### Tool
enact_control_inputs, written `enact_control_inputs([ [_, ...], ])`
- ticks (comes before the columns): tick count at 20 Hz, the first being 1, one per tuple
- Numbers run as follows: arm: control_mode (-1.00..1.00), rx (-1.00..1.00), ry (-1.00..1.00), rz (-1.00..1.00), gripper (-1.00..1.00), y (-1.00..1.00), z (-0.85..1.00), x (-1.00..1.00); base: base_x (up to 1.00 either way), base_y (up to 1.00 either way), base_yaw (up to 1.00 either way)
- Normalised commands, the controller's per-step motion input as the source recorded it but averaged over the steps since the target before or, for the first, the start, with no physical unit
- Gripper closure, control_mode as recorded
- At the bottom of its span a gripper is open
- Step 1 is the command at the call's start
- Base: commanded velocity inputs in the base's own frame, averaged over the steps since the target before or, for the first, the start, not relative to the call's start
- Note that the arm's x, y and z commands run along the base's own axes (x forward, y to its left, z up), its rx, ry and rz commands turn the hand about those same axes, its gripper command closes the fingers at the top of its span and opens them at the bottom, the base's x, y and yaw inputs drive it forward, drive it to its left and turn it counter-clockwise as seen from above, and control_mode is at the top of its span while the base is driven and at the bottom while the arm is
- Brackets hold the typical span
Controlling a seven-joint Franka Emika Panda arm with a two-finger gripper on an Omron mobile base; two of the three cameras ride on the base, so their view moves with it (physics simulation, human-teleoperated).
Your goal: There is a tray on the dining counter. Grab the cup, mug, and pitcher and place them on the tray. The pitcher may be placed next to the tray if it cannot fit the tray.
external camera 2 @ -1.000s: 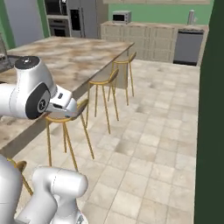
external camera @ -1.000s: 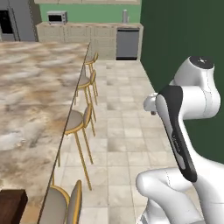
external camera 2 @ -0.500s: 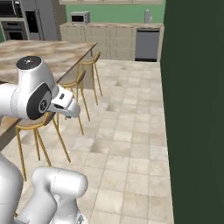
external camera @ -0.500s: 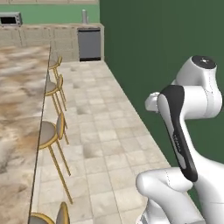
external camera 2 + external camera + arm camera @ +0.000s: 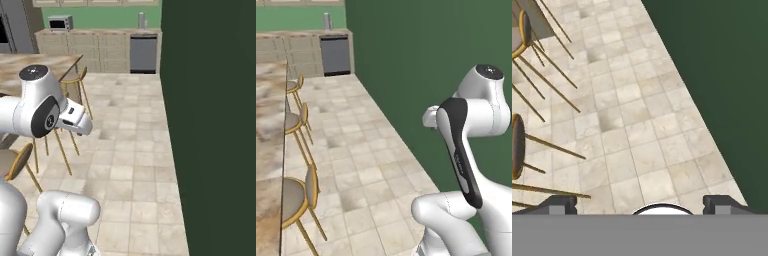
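The floor [image 5: 371, 170] is laid with pale beige square tiles and runs from the base to the far wall. A dark green wall [image 5: 426, 65] closes the right side of the room; in the hand view it takes up the upper right, meeting the tiles along a diagonal line.

The dining counter [image 5: 268, 130], beige-brown marbled stone, lies along the left edge of the left base view. Its long edge runs toward the far wall. The frame cuts off most of its top. In the right base view its far corner [image 5: 50, 62] shows behind the arm's upper joint.

Stools [image 5: 298, 192] with gold wire legs and grey round seats stand in a row along the counter's long edge, seats tucked just under it. The hand view shows two seats at its left edge with their legs splayed over the tiles.

At the far wall, cream cabinets [image 5: 95, 50] carry a counter with a microwave [image 5: 60, 22] near its left end and a grey cylindrical object [image 5: 142, 20], too small to identify, near its right end. A dark dishwasher front [image 5: 143, 54] sits at the right end of the cabinets.

The gripper [image 5: 639, 205] points down at bare floor tiles. Its two dark fingertips [image 5: 559, 205] stand wide apart, with nothing between them.

No stretch of the counter in view carries the tray, cup, mug or pitcher.
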Motion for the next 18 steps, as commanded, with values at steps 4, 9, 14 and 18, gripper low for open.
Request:
enact_control_inputs([
  [4,1.00,0.00,0.00,0.00,-1.00,0.00,0.00,0.00,0.97,0.00,-0.19],
  [9,1.00,0.00,0.00,0.00,-1.00,0.00,0.00,0.00,0.86,0.02,-0.12],
  [14,1.00,0.00,0.00,0.00,-1.00,0.00,0.00,0.00,0.95,0.10,-0.07],
  [18,1.00,0.00,0.00,0.00,-1.00,0.00,0.00,0.00,1.00,0.19,-0.01],
])
